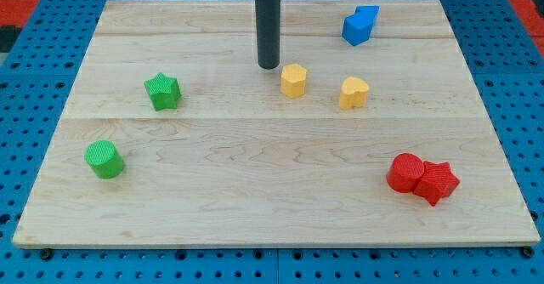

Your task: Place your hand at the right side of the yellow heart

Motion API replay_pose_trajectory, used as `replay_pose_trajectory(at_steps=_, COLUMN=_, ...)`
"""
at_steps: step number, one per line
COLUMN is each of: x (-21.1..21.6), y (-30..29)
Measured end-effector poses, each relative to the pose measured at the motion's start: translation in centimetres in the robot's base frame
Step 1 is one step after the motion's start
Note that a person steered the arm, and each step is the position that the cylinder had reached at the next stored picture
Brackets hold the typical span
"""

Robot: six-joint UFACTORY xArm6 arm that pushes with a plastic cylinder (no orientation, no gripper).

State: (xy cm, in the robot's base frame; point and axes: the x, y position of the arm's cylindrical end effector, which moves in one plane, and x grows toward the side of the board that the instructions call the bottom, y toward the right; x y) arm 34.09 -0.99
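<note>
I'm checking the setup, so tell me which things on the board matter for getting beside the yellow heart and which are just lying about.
For the job:
my tip
yellow heart

Lying about:
yellow hexagon, right of my tip
blue block
green star
green cylinder
red cylinder
red star

A pale wooden surface (272,199) lies on a blue pegboard (34,71) with a red patch at the view's top left and top right corners. A yellow hexagon (293,81) sits near the middle toward the view's top. A blue block (359,25) rests near the top right. A green star (161,91) sits at the left, and a green cylinder (104,159) lies below it, well apart. At the lower right a red cylinder (405,173) touches a red star (438,182) on its right.
</note>
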Motion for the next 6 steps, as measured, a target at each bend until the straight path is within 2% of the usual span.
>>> replay_pose_trajectory(at_steps=4, x=0.0, y=-0.7)
replay_pose_trajectory(at_steps=6, x=0.5, y=9.5)
